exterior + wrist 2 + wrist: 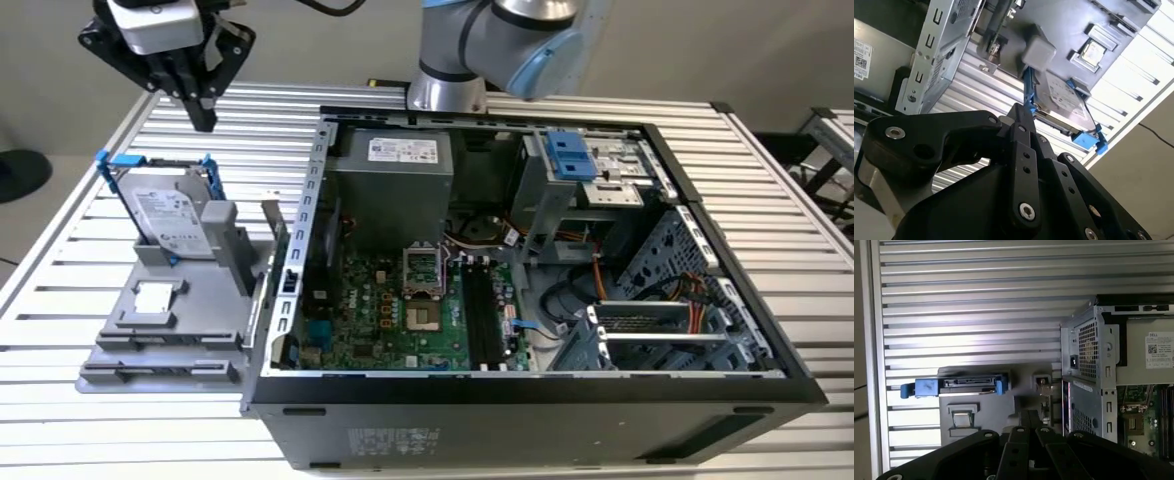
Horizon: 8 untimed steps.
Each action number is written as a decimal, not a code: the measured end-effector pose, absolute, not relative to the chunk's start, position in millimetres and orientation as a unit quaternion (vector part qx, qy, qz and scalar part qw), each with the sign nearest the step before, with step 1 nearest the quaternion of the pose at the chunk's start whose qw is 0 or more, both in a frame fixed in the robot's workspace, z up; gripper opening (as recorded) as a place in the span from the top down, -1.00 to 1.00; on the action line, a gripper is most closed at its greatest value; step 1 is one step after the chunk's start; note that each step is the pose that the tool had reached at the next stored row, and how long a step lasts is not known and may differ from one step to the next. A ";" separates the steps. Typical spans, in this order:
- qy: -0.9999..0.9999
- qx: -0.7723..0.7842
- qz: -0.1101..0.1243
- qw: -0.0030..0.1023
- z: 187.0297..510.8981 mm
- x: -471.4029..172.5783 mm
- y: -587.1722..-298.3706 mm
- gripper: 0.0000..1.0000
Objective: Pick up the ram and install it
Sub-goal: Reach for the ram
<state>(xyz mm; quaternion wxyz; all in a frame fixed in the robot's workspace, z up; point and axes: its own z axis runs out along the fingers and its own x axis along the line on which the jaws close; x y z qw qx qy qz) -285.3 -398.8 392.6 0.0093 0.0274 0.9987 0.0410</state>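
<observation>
Hovering over the table (54, 275) near the hard drive (167, 215), gripper (203, 122), jaws clenched together, top cropped in the exterior view.

My end effector (203, 118) matt black, worktop (979, 290) of ribbed pale metal slats, computer case (1089, 350) bare grey sheet metal, hard drive (171, 215) silvery, frame (118, 160) blue plastic
</observation>
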 end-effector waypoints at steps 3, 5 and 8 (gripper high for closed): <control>0.999 0.026 0.041 0.009 392.6 -293.9 -398.8 1.00; 0.999 0.025 0.041 0.009 392.6 -299.7 -398.8 1.00; 0.999 0.023 0.041 0.009 392.6 -308.5 -398.8 1.00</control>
